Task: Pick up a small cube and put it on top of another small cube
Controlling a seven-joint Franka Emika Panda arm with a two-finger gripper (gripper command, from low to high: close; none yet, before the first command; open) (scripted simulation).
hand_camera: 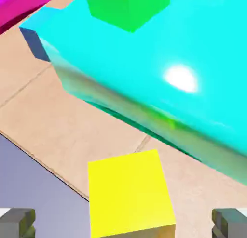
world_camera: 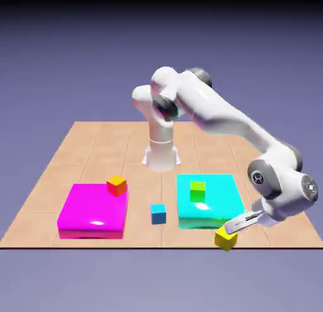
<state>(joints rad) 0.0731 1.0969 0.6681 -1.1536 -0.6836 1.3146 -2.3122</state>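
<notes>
A: Yellow small plain cube sits on the tiled table at its near edge, just beside the cyan slab. Lifted yet?

B: No. The gripper stands wide, fingers either side of it; contact is hard to judge. Grasp, carry and stacking on the small orange cube with reddish sides, atop the magenta slab, all remain.
</notes>
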